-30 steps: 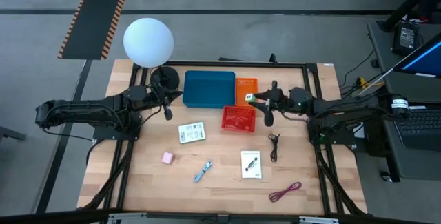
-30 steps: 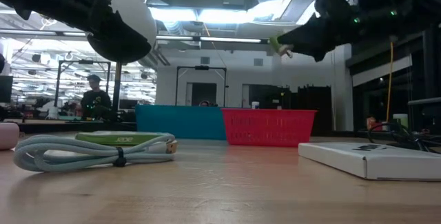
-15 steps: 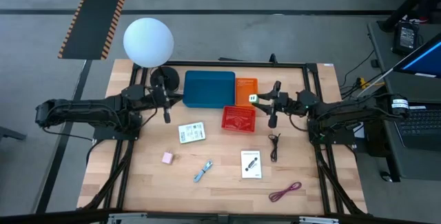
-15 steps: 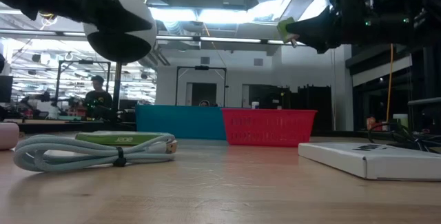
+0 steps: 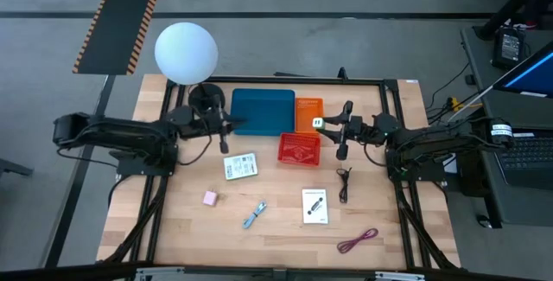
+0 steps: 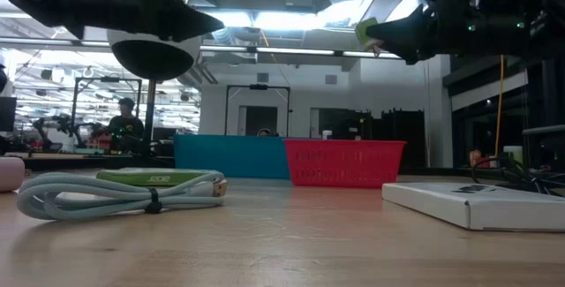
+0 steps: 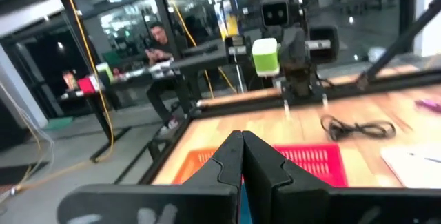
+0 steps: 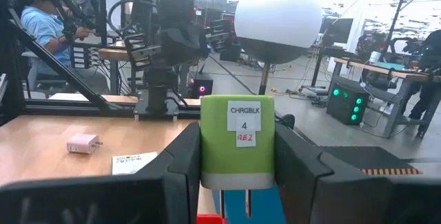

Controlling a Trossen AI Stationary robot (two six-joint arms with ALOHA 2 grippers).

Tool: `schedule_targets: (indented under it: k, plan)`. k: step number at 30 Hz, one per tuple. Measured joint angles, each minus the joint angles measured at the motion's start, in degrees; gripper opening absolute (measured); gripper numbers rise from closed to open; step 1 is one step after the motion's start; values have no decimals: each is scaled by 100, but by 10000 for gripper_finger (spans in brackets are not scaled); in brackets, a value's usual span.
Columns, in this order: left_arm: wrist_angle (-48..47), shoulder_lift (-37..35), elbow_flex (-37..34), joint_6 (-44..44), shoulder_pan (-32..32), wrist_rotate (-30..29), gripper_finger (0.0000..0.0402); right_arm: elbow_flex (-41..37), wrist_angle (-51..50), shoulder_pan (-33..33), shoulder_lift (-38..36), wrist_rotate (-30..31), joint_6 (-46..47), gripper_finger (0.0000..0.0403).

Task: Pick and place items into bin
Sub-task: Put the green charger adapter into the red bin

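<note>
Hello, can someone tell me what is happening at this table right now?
The right end effector holds a small green charger in the air above the orange bin and the red basket. The left end effector is shut and empty, hovering by the blue bin. Two flat boxes, a pink cube and cables lie on the table.

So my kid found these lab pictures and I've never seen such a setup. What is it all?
Two dark robot arms work at a wooden table. One picture looks straight down, one looks level across the tabletop, and two come from cameras on the wrists. The right gripper holds a small green block with a white label above the orange bin and red basket. The left gripper, fingers shut and empty, hovers by the blue bin. Two white printed flat boxes, a pink cube and cables lie loose.
</note>
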Motion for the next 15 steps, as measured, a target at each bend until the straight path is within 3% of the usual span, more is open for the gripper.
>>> schedule_targets:
  k: [4, 9, 15]
  plan:
    - [850, 718, 49, 2, 0, 4, 3, 0, 194, 0, 0, -6, 56, 119]
    - [862, 1403, 479, -39, 0, 27, 3, 83, 195, -2, 29, -173, 149, 119]
    - [763, 2113, 1213, -18, 0, 874, 3, 586, 173, 0, 540, -605, -56, 119]
